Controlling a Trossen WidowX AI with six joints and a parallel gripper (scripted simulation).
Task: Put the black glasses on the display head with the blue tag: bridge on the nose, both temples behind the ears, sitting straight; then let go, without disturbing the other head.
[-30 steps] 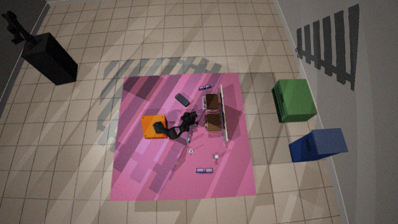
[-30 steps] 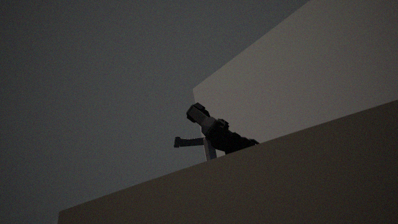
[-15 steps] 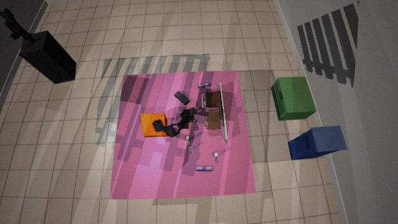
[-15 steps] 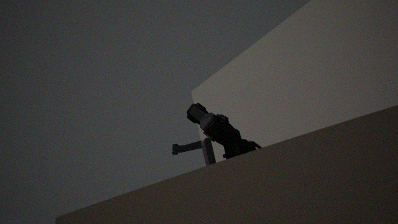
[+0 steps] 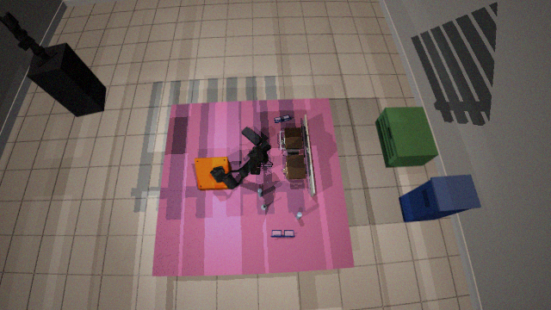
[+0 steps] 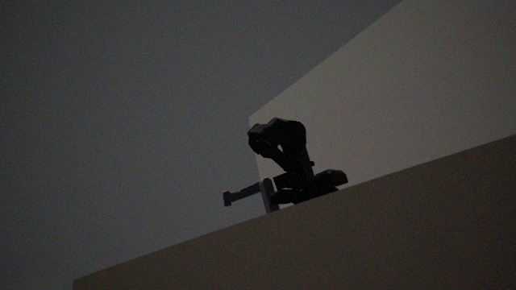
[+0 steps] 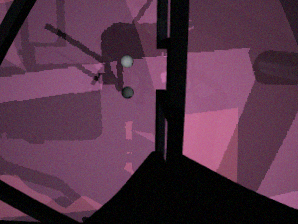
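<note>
My gripper [image 5: 263, 164] [image 7: 162, 161] is shut on the black glasses [image 5: 267, 164] [image 7: 177, 75]. In the wrist view their dark frame stands nearly upright in the picture, rising from the closed fingertips. In the top view they are off the front of the two display heads, on the robot's side, touching neither. One brown-topped head [image 5: 294, 139] is farther up in that view and the other brown-topped head [image 5: 295, 168] is lower. I cannot make out the blue tag, the noses or the ears. The exterior view shows only a dark arm silhouette.
A pale upright panel [image 5: 309, 157] stands behind the heads. Blue-framed glasses [image 5: 282, 119] lie beyond the upper head, and another blue-framed pair [image 5: 280, 233] lies at the lower side. A dark block [image 5: 250, 135] is near the arm. Small pale-topped objects [image 5: 259, 192] [image 5: 263, 207] [image 5: 299, 215] stand below it.
</note>
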